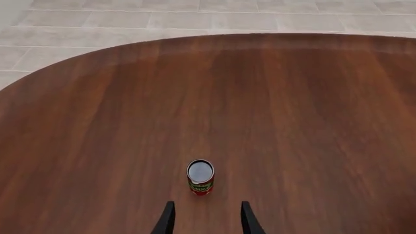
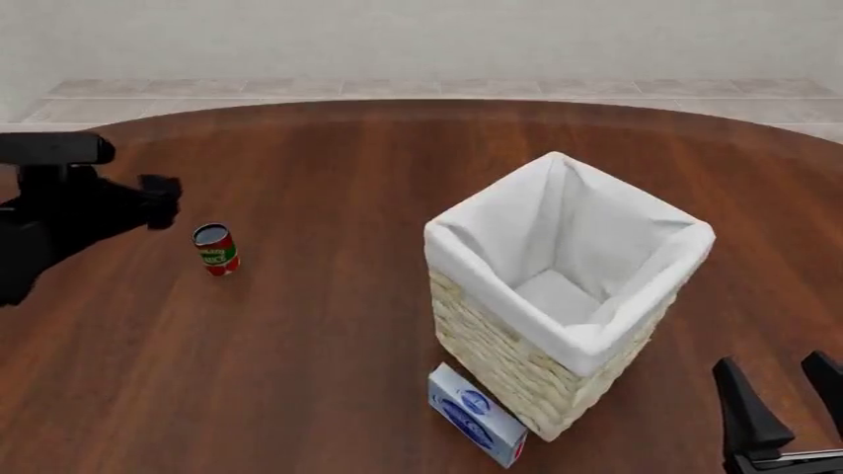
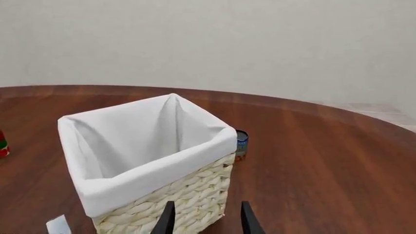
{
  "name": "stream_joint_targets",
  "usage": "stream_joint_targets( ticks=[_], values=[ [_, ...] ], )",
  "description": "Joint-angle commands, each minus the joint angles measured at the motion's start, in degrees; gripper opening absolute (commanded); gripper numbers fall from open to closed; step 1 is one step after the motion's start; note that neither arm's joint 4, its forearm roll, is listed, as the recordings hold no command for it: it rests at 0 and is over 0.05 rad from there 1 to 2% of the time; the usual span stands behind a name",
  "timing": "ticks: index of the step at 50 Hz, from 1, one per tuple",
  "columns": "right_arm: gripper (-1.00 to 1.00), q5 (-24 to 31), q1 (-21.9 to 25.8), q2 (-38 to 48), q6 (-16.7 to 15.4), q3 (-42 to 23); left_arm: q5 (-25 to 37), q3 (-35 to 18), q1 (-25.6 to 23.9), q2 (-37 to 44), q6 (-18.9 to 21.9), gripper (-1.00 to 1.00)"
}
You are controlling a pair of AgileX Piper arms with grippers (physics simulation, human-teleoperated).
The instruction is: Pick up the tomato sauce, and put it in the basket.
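- Step in hand, as judged: the approach to the pick. The tomato sauce (image 2: 216,249) is seen upright on the table (image 2: 316,365), ungrasped, well apart from the basket (image 2: 560,296) and at about 9 o'clock of it in the front view.
- Left claw (image 1: 205,218): in the left wrist view the two fingers are seen spread wider than the can, nothing is held between them and nothing is touched. The can stands just ahead of the tips, a little off the centre line toward one finger.
- In the front view the left claw (image 2: 158,202) is found at about 10 o'clock of the can, near it but not in contact.
- Next move, as judged: the left claw must be lowered and carried forward until the can sits between the fingers, then closed on the can's side. A small sideways correction may be needed first, since a narrow upright can could be tipped by a finger striking it.
- Right claw (image 3: 205,218): released and empty, its fingers apart, directed at the basket's wicker wall without contact. It is seen at about 4 o'clock of the basket in the front view (image 2: 784,400).
- The basket is seen standing upright with its liner open; no content is visible in it.
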Motion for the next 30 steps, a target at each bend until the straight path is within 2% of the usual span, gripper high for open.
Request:
stream_joint_targets(
  ticks=[1,30],
  values=[
    [1.00,-0.2,0.2,0.4,-0.3,0.0,-1.7,-2.8,0.1,6.0,-0.8,1.00],
    [1.00,0.0,0.3,0.2,-0.3,0.0,-7.3,-5.3,1.3,17.8,0.6,1.00]
  ],
)
